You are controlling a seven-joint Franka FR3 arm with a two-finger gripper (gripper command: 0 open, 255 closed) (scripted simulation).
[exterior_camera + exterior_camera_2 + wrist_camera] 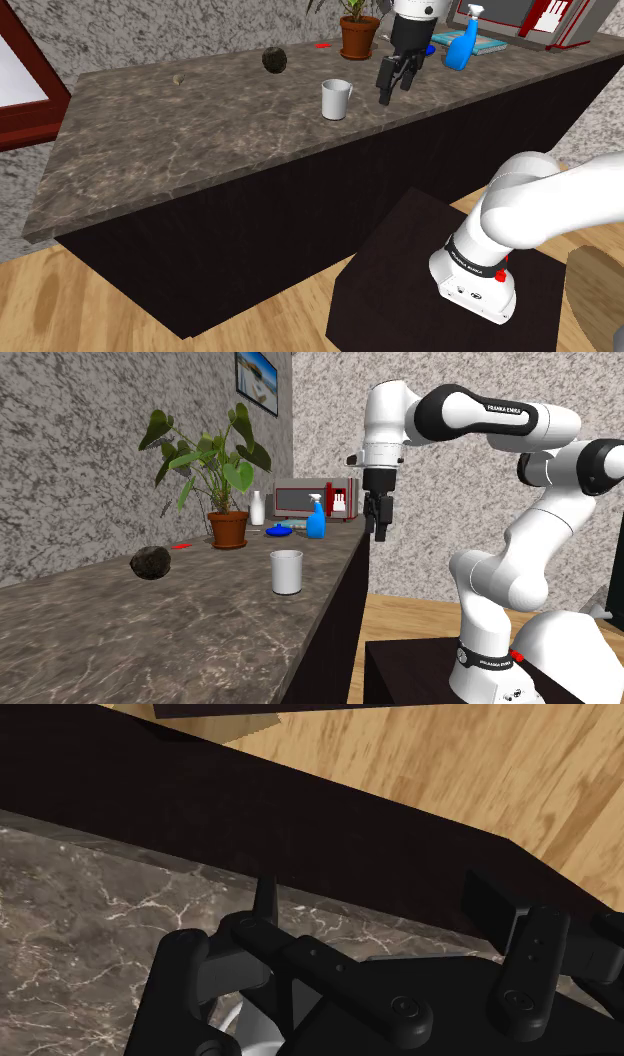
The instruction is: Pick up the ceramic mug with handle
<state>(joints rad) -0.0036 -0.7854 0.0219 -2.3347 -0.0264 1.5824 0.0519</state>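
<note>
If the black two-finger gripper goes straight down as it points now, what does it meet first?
The gripper probably meets the dark marbled countertop near its front edge; depth is unclear.

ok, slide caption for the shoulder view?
Open tool hangs by the front edge of the stone-look counter, apart from the white mug; potted plant and blue spray bottle behind.

This looks like a home kitchen. A long counter [200, 140] with a dark marbled stone top crosses the shoulder view, with a wooden floor [60, 300] at lower left. On it, near the second exterior view's centre, stand a white mug [287, 571], a potted plant [228, 529], a microwave [310, 499] and a blue spray bottle [316, 517]. A framed picture [258, 377] hangs at the top.
</note>
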